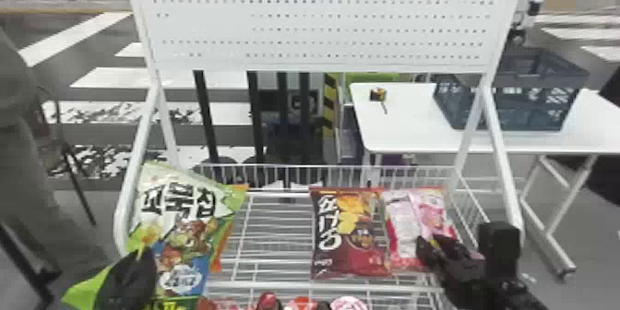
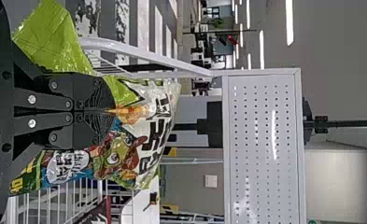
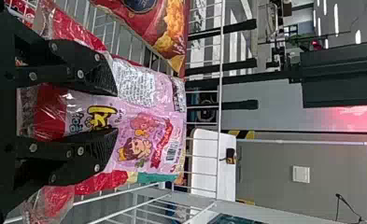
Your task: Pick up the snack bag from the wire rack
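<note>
Red packets (image 1: 302, 304) are cut off at the wire rack's (image 1: 277, 284) near edge. By its left edge, the left gripper (image 1: 146, 258) pinches the green snack bag (image 1: 184, 235), with big black letters. Near its right edge, the right gripper (image 1: 429, 244), empty, spreads over the pink bag (image 1: 403, 221), hiding some.

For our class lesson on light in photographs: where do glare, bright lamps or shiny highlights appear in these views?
Left wrist view: pale glare streaks on the perforated panel, lit ceiling lamps, shine on the green snack bag; right wrist view: lit lamps again, a pinkish-red glow at the far right, highlights on the pink snack bag; head view: panel fairly evenly bright.
</note>
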Available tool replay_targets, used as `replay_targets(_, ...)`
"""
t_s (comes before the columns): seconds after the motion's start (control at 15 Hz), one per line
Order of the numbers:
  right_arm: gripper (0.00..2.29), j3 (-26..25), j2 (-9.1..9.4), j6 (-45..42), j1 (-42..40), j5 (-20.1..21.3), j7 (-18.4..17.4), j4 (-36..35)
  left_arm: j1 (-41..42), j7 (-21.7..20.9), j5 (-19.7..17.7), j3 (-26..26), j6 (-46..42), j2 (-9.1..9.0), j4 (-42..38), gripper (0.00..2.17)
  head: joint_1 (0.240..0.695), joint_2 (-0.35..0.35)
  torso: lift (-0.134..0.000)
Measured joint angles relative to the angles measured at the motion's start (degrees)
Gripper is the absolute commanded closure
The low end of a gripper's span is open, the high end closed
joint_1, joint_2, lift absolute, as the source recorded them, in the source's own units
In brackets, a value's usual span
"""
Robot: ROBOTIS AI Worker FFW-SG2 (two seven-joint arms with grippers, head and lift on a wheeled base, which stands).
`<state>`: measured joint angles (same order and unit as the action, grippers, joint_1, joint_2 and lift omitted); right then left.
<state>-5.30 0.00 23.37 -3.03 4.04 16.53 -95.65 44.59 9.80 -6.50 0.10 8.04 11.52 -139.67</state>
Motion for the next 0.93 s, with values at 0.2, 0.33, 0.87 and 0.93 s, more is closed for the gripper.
replay_targets(0.2, 2.25, 0.0, 0.0, 0.3, -1.1, -0.4, -0.7, -1.6, 0.2, 0.0, 0.0, 0.0, 0.0, 0.08, -0.1, 1.61, 0.499, 0.0, 0.0)
replay_targets(0.33, 2.25, 0.1, 0.0, 0.3, -2.9, -1.1, -1.9, -4.7, 0.4, 0.0, 0.0, 0.0, 0.0, 0.08, -0.2, 1.61, 0.499, 0.0, 0.0)
replay_targets(0.87, 2.25, 2.5, 0.0, 0.7, -20.1, -5.0, -1.4, -30.9, 1.4, 0.3, 0.1, -0.2, -0.4, 0.14, -1.2, 1.61, 0.499, 0.0, 0.0)
replay_targets(0.93, 2.25, 2.6, 0.0, -0.5, -22.6, -5.3, -1.5, -32.5, 1.5, 0.4, 0.1, -0.1, -0.4, 0.16, -1.3, 1.61, 0.499, 0.0, 0.0)
